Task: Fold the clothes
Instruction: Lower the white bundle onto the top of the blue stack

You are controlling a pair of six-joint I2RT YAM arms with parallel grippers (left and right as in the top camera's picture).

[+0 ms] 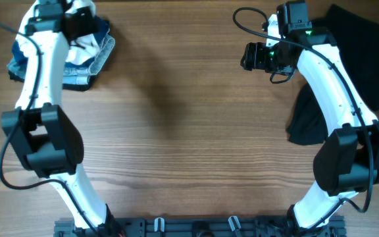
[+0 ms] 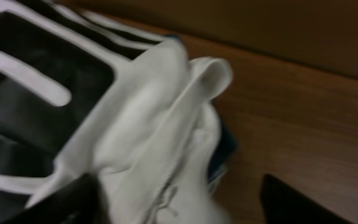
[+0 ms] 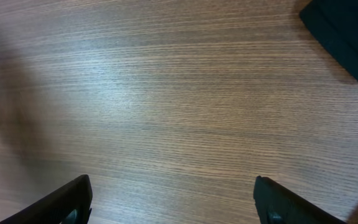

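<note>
The brown wood-grain desk [image 1: 176, 131] is bare at its middle. A crumpled pile of white, blue and black clothes [image 1: 101, 56] lies at the far left corner, and a black cloth garment [image 1: 364, 46] lies along the right edge. Only the left wrist view shows the left hand [image 2: 176, 186] spread wide, with white fabric between its fingers. The right hand [image 3: 173, 183] is spread wide over bare wood.

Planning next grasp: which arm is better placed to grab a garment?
Left, likely. The left gripper is open right over the white garment, cloth between its fingers. The right gripper is open above bare table, black garment off to the side.
</note>
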